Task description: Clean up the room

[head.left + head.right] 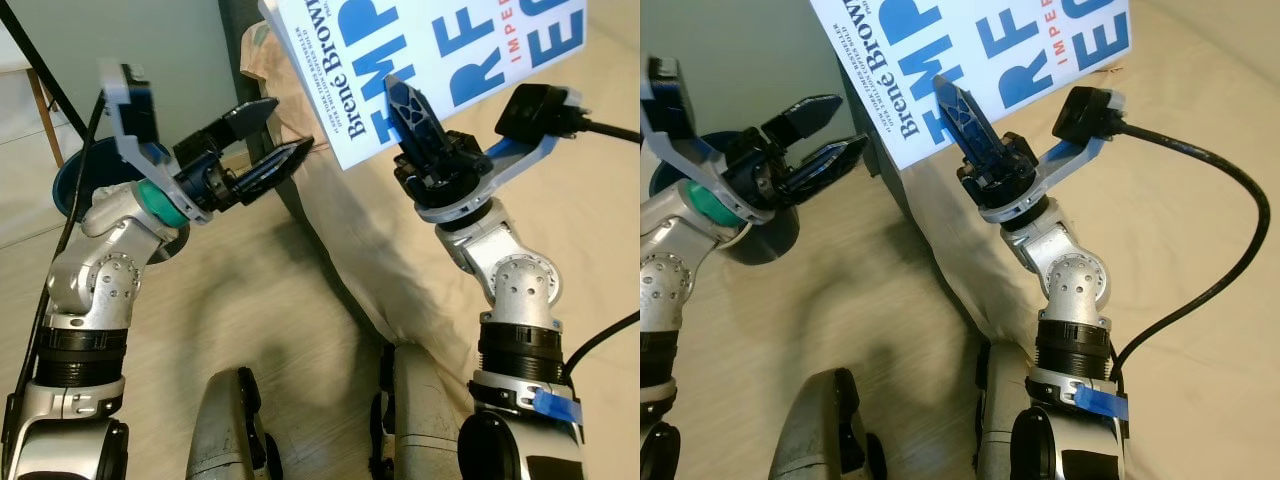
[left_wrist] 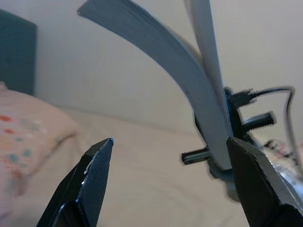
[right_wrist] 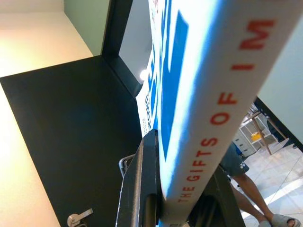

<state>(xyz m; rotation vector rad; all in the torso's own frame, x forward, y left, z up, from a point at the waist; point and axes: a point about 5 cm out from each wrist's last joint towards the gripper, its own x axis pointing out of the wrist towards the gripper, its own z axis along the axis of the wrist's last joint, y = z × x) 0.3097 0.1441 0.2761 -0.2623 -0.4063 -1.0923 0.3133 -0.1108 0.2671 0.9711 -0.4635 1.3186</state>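
A white book (image 1: 420, 55) with big blue letters and a red-lettered spine (image 3: 222, 109) is held up above the bed. My right gripper (image 1: 408, 112) is shut on its lower edge, one black finger (image 1: 965, 118) lying across the cover. My left gripper (image 1: 272, 140) is open just left of the book's corner, with nothing between its fingers (image 2: 92, 175). In the left wrist view the book's page edge (image 2: 165, 61) curves past the far finger.
A beige bed sheet (image 1: 560, 200) spreads under the right arm, a patterned pillow (image 2: 28, 137) at its head. A dark round bin (image 1: 75, 185) stands on the floor at left. A person's legs (image 3: 251, 184) show far off in the right wrist view.
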